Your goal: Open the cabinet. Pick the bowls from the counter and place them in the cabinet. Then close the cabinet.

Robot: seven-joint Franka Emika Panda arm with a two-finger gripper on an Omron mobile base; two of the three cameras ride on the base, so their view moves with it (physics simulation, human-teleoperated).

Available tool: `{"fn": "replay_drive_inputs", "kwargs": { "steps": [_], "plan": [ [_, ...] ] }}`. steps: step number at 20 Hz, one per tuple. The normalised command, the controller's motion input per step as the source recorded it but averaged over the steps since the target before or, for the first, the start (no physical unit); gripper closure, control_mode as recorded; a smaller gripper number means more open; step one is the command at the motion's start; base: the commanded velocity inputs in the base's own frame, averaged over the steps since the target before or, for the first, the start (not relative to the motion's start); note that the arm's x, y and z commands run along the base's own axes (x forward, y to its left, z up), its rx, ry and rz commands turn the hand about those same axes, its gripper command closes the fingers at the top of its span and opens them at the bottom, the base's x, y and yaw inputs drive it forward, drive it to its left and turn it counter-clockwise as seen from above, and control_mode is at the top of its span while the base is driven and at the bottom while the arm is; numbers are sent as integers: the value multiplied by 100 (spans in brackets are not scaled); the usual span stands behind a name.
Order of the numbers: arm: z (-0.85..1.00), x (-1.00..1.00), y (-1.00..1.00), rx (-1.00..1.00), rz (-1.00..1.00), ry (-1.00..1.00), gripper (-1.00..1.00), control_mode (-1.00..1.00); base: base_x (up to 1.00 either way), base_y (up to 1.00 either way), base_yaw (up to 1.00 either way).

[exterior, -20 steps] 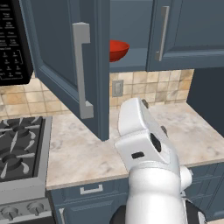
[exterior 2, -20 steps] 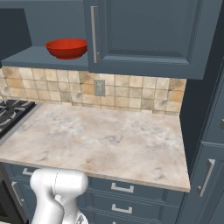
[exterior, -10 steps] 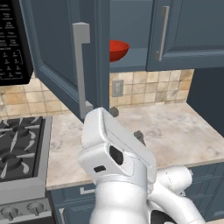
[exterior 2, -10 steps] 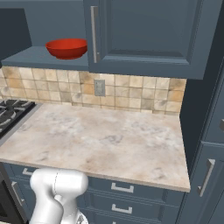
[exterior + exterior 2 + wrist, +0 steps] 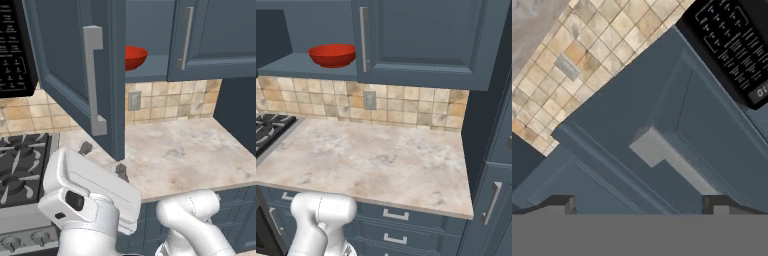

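So the cabinet (image 5: 150, 40) has its left door (image 5: 70, 65) swung wide open toward the camera in the left base view, taking up most of the upper left of the frame, with its long silver handle (image 5: 94, 80) running down the middle. The right door (image 5: 426, 40) is shut, its own handle (image 5: 363, 39) sitting top centre in the right base view.

The red bowl (image 5: 332, 55) is already on the cabinet's bottom shelf, upper left of the right base view. In the left base view it peeks out just right of the open door's edge (image 5: 135, 56).

The counter (image 5: 376, 160) is the beige marbled slab across the middle of the right base view, with the tiled wall (image 5: 416, 102) behind it and a wall outlet (image 5: 370, 100) under the cabinet. The stove (image 5: 20, 165) is at the left of the left base view, with the black microwave (image 5: 12, 50) up in the top left corner.

The gripper (image 5: 639, 202) sits at the bottom of the hand view, fingers spread wide with nothing between them. It looks up at the open door, with the end of the silver handle just above centre, though how near I can't really tell from this tilted shot
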Motion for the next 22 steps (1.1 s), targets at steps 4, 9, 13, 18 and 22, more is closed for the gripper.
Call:
{"fn": "replay_drive_inputs", "kwargs": {
  "steps": [4, 9, 13, 18, 22],
  "plan": [
    [-29, 33, 54, -5, -1, 0, -100, -100, 0, 0, 0],
    [-27, 49, 50, -3, -2, 1, -100, -100, 0, 0, 0],
    [-18, 56, 40, -2, -3, 0, -100, -100, 0, 0, 0],
    [-4, 72, 6, 0, -2, 1, -100, -100, 0, 0, 0],
    [-8, 90, 0, 0, -2, 5, -100, -100, 0, 0, 0]
  ]
}}
